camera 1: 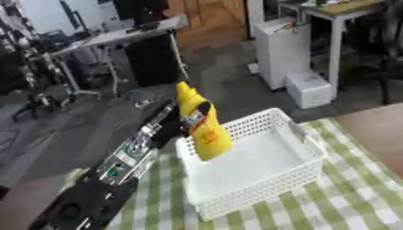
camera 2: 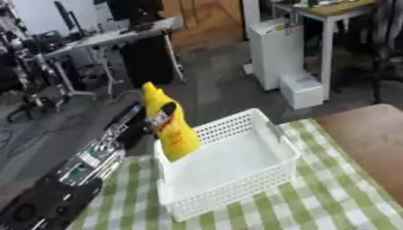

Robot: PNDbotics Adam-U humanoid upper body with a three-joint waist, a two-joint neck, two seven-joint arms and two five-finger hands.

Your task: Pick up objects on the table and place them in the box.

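A yellow squeeze bottle (camera 1: 203, 126) with a red label hangs tilted over the left rim of the white mesh basket (camera 1: 260, 188), its pointed cap up and its base dipping inside. My left hand (camera 1: 175, 127) is curled round the bottle's left side; the black and silver arm runs down to the lower left corner. The basket stands on a green and white checked cloth (camera 1: 354, 197) and its floor looks bare. My right hand shows in neither view.
The checked cloth ends in a bare brown table corner (camera 1: 378, 130) at the right. Beyond the table lie a grey floor, a white cabinet (camera 1: 281, 49), a small white box (camera 1: 309, 90) and a desk with dark equipment (camera 1: 118, 40).
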